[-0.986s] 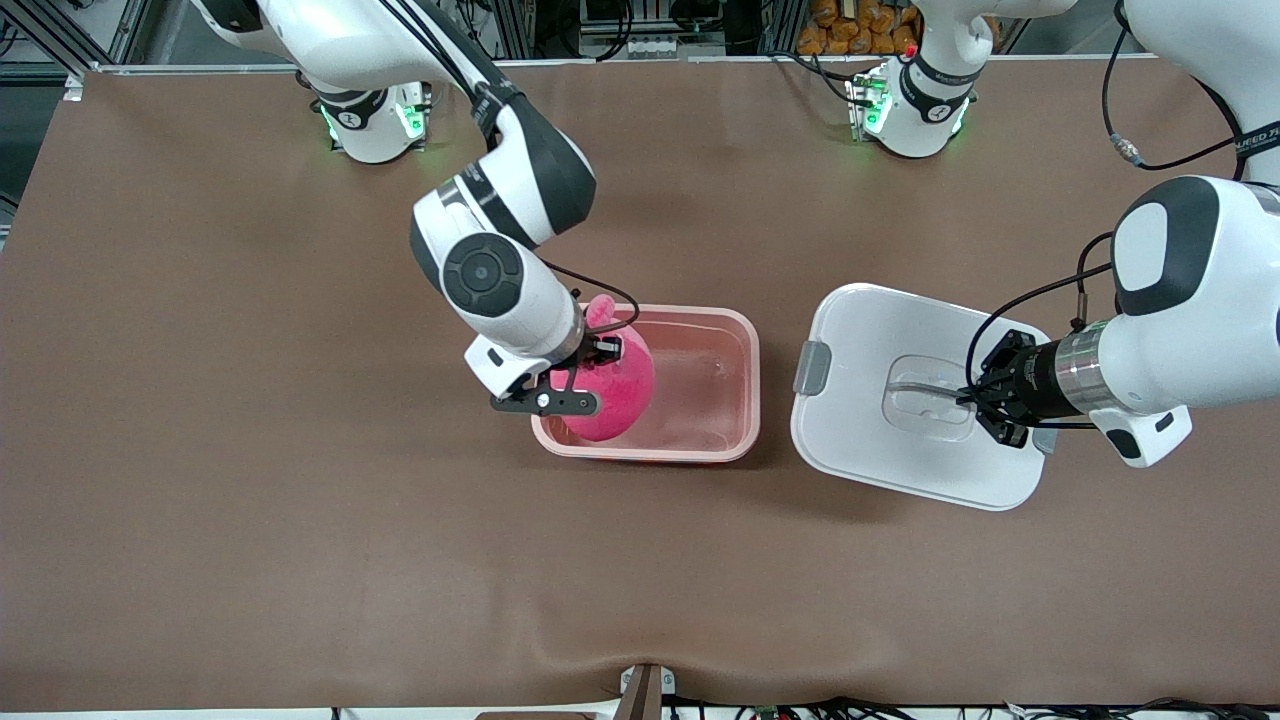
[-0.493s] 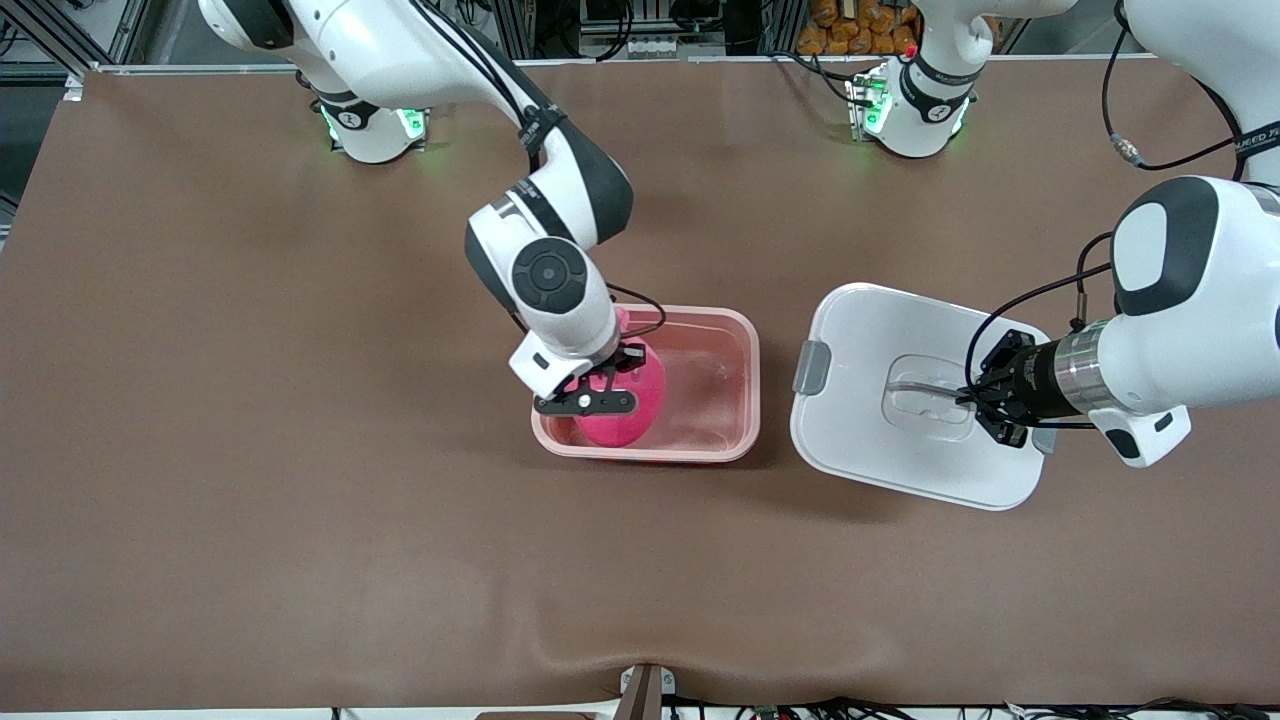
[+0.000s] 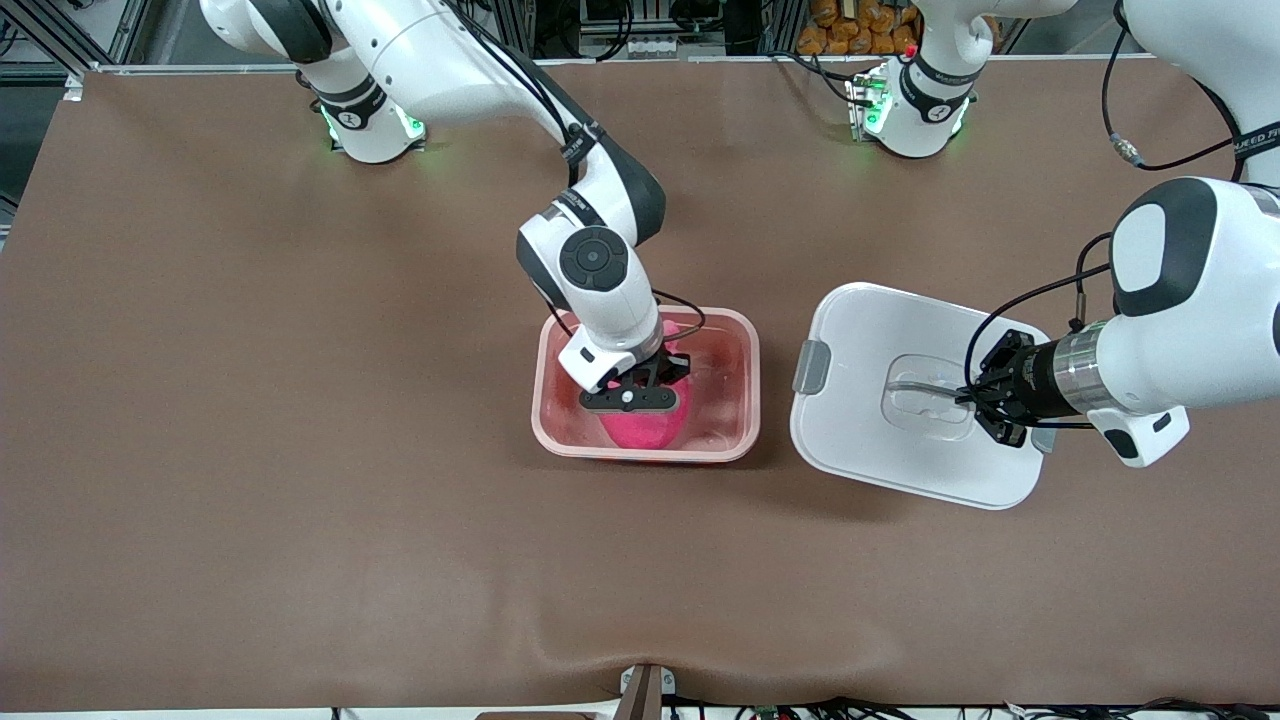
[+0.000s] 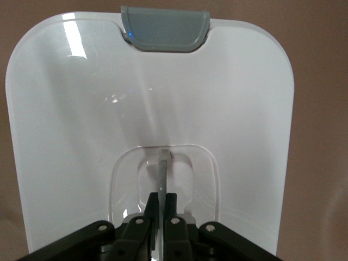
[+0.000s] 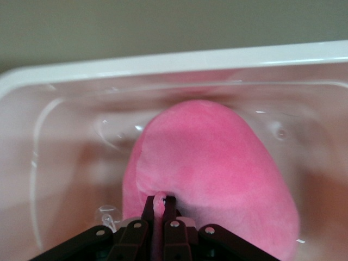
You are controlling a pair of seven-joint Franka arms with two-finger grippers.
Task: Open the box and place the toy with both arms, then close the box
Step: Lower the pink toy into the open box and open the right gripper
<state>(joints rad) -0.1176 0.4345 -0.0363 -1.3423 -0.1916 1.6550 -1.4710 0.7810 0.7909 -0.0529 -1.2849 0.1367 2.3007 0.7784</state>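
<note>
A: What is the scene showing?

B: A desk with a brown matte cover is carrying everything. Past its edge at the arm bases, metal frames and cables are showing. The translucent pinkish plastic box is standing open near the middle. Its white rounded lid with a grey clip is being held in the air beside it, toward the left arm's end of the desk.

A: What is different from one second ago?

B: The right arm is reaching farther over the box now. The pink egg-shaped plush toy was then against the box wall at the right arm's end; now it is sitting lower and nearer the middle of the box. The lid and the left arm are staying as they were.

A: And the arms' poses?

B: The right gripper is pointing down inside the box, its fingers almost together and pinching a small fold of the toy. The left gripper is pointing nearly straight down at the lid, its narrow fingers clamping the thin bar of the recessed clear handle.
</note>
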